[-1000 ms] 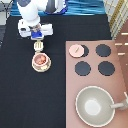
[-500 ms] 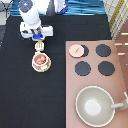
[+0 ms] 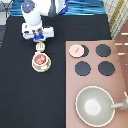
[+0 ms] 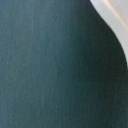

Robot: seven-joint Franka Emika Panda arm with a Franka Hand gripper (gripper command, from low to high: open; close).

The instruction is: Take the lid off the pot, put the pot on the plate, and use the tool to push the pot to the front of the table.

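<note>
Black tabletop (image 3: 30,100) fills most of the exterior view, with a brownish-pink stove (image 3: 95,75) along the exterior view's right. And the lid (image 3: 76,50) is already off, folks: it lies on the stove's burner nearest the exterior view's top and left, parked well apart from the working lane, so step one looks done. The pot (image 3: 41,61) sits open, reddish contents showing, and a cream rim peeks out around it, so it appears to rest on the plate (image 3: 35,67); step two looks done as well.

Now the gripper (image 3: 38,39) hangs just beyond the pot toward the exterior view's top, and the tool (image 3: 40,46) sits right below it, its pale head between gripper and pot, close to the pot's rim. That line-up suits a push toward the exterior view's bottom, the front of the tabletop. The jaws are clamped on the tool.

The wrist view offers only dark surface and a pale curved edge I can't identify. A large grey sink (image 3: 94,106) sits idle near the exterior view's bottom.
</note>
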